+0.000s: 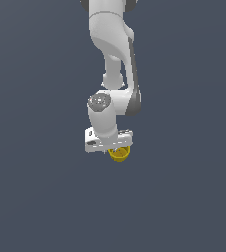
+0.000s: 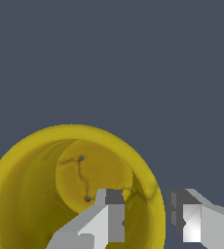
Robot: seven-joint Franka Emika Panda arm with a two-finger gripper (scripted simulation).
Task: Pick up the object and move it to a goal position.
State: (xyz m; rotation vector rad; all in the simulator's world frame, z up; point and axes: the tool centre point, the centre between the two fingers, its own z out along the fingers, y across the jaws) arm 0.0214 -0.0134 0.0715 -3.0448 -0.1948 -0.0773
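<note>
The object is a small yellow cup (image 1: 119,154) with a hollow inside; it sits directly under my white gripper (image 1: 118,146) in the exterior view. The wrist view looks down into the cup (image 2: 41,194), whose yellow floor shows thin dark cracks. My gripper (image 2: 147,210) straddles the cup's thin wall, with one finger (image 2: 111,219) inside the hollow and the other finger (image 2: 189,219) outside it. A narrow gap shows between each pad and the wall, so the gripper is open. Whether the cup rests on the ground does not show.
A plain dark grey-blue surface (image 1: 36,197) fills both views around the arm. No other object, container or edge shows.
</note>
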